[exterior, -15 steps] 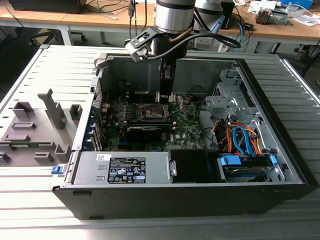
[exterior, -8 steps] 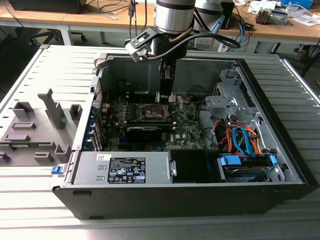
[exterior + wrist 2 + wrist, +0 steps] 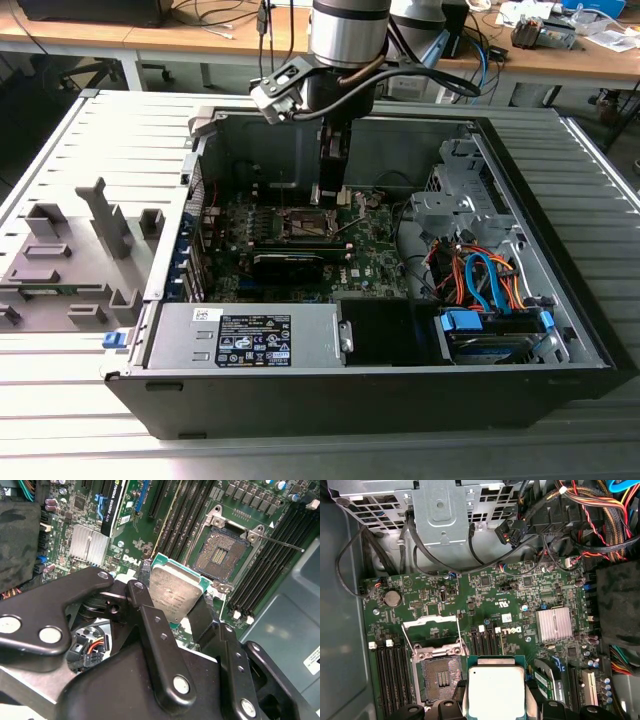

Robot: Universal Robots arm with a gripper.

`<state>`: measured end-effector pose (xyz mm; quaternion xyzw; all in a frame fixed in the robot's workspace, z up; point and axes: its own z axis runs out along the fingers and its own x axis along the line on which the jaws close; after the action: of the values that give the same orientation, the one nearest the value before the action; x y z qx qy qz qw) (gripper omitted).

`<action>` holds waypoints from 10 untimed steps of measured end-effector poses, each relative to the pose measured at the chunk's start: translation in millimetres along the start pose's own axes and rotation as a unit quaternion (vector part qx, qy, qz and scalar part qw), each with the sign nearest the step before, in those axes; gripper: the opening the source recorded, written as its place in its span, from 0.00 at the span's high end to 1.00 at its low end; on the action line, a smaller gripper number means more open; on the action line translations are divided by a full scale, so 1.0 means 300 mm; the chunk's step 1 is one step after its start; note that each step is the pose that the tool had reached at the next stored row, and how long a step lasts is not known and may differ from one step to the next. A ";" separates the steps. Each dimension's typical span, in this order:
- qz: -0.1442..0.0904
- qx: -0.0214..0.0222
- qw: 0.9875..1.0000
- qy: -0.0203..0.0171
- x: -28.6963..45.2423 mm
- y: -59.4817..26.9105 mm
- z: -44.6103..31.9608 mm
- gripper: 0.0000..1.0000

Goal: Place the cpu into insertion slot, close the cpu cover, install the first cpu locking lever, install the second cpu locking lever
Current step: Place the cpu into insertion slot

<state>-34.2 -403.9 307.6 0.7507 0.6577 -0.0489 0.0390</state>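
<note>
I have the fingers clenched on two opposite edges of the chip, holding it just beside the open socket.

**Tally of the Open Computer**

One computer case is counted, and in it one power supply, one graphics card and one motherboard. One insertion slot, one cpu cover, one finned heatsink and one coin cell are found. One cpu and one gripper are counted. Two locking levers are made out in the first wrist view. The memory slots cannot be counted surely.
</note>
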 end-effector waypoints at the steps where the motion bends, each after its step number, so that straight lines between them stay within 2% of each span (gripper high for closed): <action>1: 0.000 0.000 1.000 0.000 0.000 0.000 0.000 0.46; 10: 0.002 0.000 1.000 0.000 0.000 0.000 0.003 0.46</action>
<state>-34.2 -403.9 306.7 0.7519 0.6563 -0.0489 0.0389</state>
